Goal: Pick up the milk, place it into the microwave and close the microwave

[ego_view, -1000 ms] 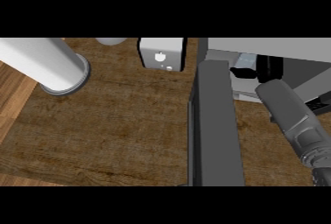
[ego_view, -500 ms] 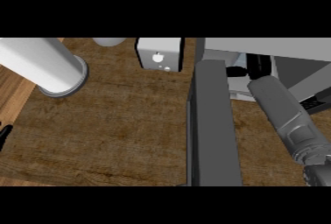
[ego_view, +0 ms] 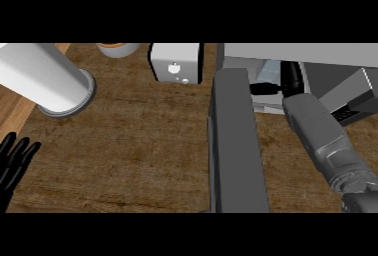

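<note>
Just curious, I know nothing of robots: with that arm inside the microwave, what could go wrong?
The right forearm reaches into the microwave close beside its open door; drawing back, it might bump the door. The right hand sits by a pale carton, probably the milk, and could tip it on leaving. Closing the door before the arm is out would trap it.

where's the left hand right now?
Head view, far left edge, low down: the left hand rests open, fingers up, over the wooden counter, below the white cylinder and well left of the open microwave door.
</note>
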`<action>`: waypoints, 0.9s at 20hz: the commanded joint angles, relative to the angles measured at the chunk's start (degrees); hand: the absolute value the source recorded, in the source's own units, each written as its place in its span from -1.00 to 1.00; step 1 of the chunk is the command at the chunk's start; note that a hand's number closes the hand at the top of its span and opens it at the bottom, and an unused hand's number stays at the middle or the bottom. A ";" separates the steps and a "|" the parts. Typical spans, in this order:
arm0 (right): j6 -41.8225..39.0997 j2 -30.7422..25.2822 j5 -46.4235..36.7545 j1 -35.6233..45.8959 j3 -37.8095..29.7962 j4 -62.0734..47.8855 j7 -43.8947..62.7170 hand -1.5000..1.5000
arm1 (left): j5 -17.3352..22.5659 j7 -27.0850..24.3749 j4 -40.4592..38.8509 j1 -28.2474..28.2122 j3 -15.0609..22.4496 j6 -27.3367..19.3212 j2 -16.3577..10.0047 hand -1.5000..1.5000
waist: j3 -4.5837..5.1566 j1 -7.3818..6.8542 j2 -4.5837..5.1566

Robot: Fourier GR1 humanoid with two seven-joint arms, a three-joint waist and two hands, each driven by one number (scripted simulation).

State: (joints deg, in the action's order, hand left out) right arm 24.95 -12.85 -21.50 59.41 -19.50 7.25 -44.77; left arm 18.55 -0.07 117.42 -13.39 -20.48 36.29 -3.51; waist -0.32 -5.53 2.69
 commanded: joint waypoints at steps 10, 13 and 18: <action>-21.38 1.41 7.68 -7.72 -6.16 -0.89 -7.21 -1.00 | -3.60 0.63 -0.69 0.55 7.83 1.44 3.09 1.00 | 0.15 2.65 -1.38; -24.83 3.77 8.83 -10.39 -6.45 -0.40 -8.79 -1.00 | -2.69 3.64 3.09 -2.68 12.53 0.11 3.48 1.00 | 0.20 3.68 -2.11; -28.41 4.77 8.82 -16.56 -4.37 2.55 -11.14 -1.00 | -5.70 7.01 2.79 1.26 17.66 -5.22 3.50 1.00 | 0.28 5.24 -2.62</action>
State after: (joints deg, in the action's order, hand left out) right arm -0.21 -8.97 -13.09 46.75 -24.73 8.35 -53.95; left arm 13.24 3.16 118.56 -13.52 -6.07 33.23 -0.17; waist -0.08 -1.09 0.43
